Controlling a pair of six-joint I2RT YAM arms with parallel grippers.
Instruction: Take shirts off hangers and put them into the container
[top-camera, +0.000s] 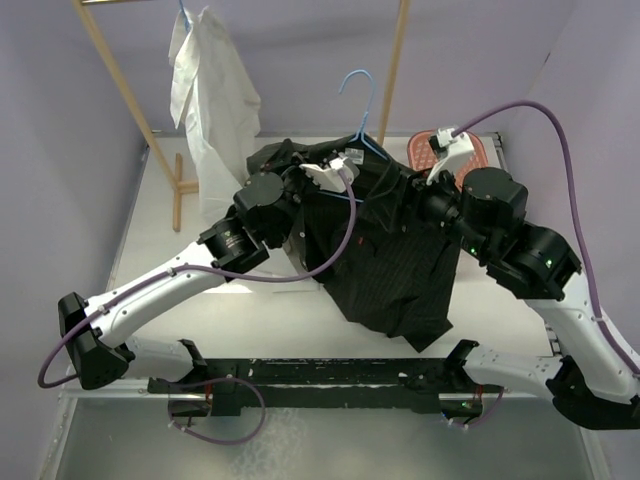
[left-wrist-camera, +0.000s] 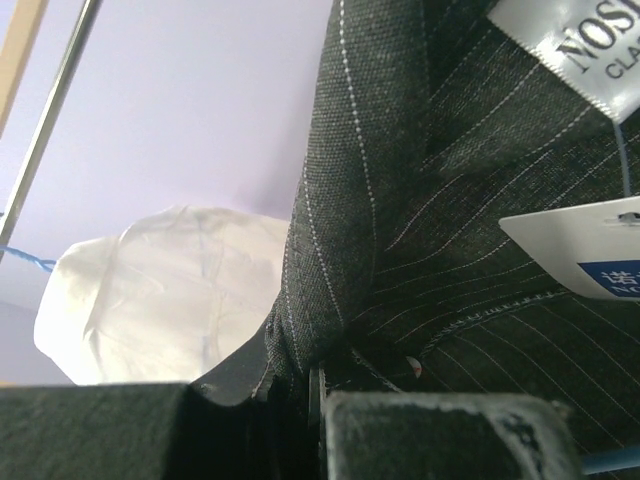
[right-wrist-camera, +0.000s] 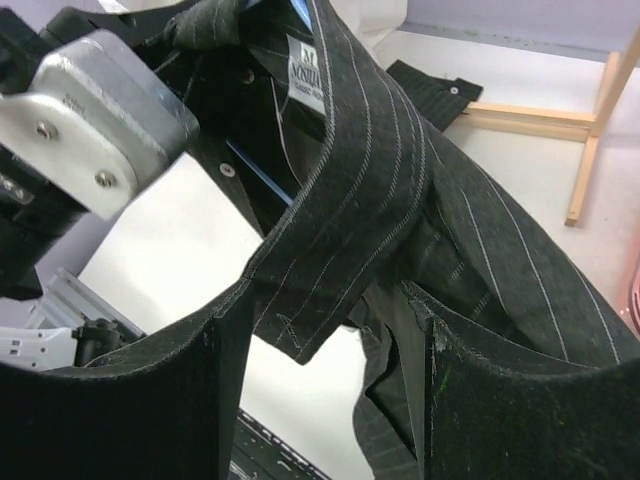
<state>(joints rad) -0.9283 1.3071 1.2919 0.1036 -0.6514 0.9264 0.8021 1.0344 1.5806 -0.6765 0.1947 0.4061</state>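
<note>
The black pinstriped shirt (top-camera: 390, 260) hangs bunched between both arms over the table, still on a light-blue hanger (top-camera: 365, 110) whose hook sticks up above it. My left gripper (left-wrist-camera: 320, 400) is shut on a fold of the black shirt (left-wrist-camera: 450, 250) near the collar. My right gripper (right-wrist-camera: 330, 330) stands open, and the black shirt's collar (right-wrist-camera: 350, 180) droops between its fingers unclamped. A blue hanger wire (right-wrist-camera: 262, 175) shows inside the shirt. The white shirt (top-camera: 210, 100) hangs on the rack at the back left. The pink container (top-camera: 482, 152) sits at the back right, partly hidden by my right wrist.
Wooden rack poles (top-camera: 115, 85) (top-camera: 395, 70) rise at the back, with a wooden foot (top-camera: 180, 190) on the table by the white shirt. The left arm's metal wrist mount (right-wrist-camera: 100, 120) is close to my right gripper. Purple walls enclose the table.
</note>
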